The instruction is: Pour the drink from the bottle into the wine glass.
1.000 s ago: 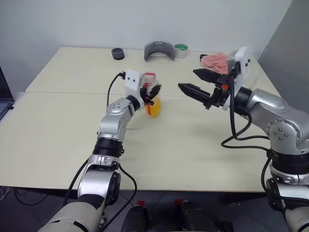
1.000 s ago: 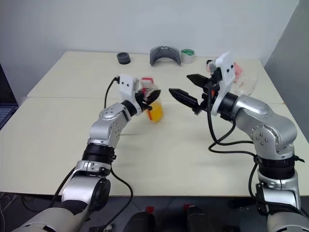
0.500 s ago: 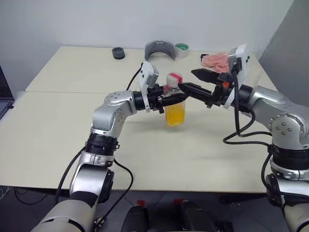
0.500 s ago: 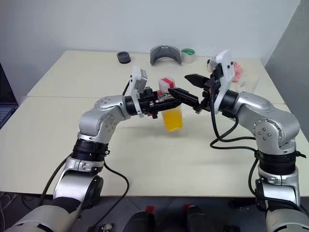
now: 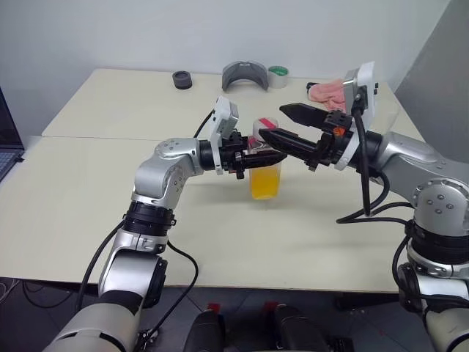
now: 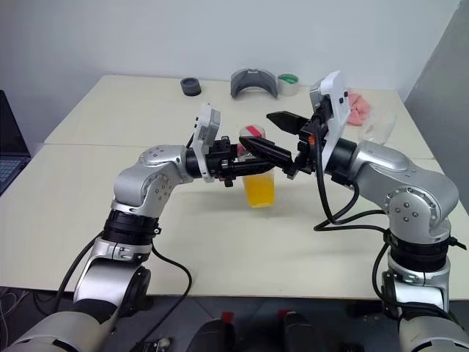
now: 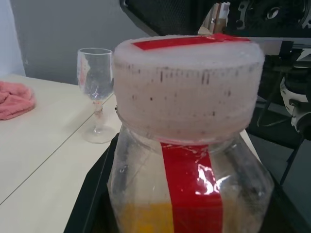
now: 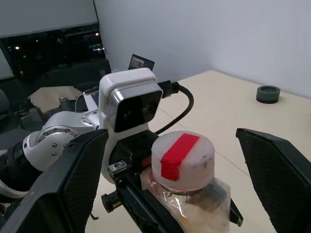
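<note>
Over table (image 5: 88, 183) we now hold bottle (image 5: 264, 170) upright w/ left gripper (image 5: 258, 156) clamped; before it leaned. Right gripper (image 5: 282, 125), jaws apart, now flanks cap (image 8: 183, 160): uncapping comes next, we judge.

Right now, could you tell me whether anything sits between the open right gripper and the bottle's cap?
Nothing visible does. The right gripper has one open finger on each side of the cap, with clear air between. The left gripper clamps the bottle below the cap, leaving the cap exposed.
</note>
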Available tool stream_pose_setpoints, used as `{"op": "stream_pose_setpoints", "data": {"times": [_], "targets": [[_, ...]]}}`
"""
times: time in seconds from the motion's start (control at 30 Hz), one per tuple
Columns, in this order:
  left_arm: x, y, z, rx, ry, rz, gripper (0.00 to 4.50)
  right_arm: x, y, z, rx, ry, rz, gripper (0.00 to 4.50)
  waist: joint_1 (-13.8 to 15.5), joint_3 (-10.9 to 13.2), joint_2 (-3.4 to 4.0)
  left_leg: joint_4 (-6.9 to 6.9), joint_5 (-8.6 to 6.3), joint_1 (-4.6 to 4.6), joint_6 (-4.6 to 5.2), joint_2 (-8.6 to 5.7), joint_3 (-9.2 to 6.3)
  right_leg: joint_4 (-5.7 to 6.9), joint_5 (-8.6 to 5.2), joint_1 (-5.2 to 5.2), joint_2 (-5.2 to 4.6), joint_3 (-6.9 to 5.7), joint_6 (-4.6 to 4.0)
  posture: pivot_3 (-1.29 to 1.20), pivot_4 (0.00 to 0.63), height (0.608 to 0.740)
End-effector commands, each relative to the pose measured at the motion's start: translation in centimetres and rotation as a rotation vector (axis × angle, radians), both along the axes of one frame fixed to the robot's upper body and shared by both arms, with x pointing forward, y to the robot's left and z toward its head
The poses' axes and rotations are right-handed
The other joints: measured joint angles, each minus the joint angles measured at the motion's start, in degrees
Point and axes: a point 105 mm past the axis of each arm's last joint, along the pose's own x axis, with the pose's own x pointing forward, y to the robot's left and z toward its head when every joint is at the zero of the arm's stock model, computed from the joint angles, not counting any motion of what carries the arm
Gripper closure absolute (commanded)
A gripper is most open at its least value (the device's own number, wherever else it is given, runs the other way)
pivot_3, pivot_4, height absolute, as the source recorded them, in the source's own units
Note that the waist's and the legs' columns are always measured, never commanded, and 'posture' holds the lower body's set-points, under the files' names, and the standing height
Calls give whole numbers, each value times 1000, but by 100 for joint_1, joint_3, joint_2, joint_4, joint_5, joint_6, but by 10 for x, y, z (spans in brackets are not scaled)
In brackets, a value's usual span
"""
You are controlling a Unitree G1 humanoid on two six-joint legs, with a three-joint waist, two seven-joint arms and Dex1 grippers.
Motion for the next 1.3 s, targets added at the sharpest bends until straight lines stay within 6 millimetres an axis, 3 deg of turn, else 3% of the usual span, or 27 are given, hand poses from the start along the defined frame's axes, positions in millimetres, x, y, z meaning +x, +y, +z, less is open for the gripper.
{"op": "stream_pose_setpoints", "data": {"times": [0.03,0.43,0.8,1.3], "targets": [[-6,-3,9,3,-65,-42,2631,-6,4,7,8,-42,7,0,0,0,0,0,0,0,0,0,1,0,0,0,0,0,0,0,150,740],[-3,-5,6,1,-68,-34,2631,12,8,-2,-18,-34,-62,0,0,0,1,0,0,-2,0,0,0,0,-1,0,0,-5,-2,0,150,740],[-2,-6,2,-3,-67,-21,2631,13,13,-14,-49,-83,-57,0,1,0,1,0,0,-3,0,0,-1,0,-2,0,0,-8,-3,0,150,740],[2,-5,-1,10,-91,-4,2631,16,15,-10,-4,-88,-49,0,1,1,1,1,0,-3,0,0,-2,1,-2,0,0,-9,-3,0,150,740]]}}
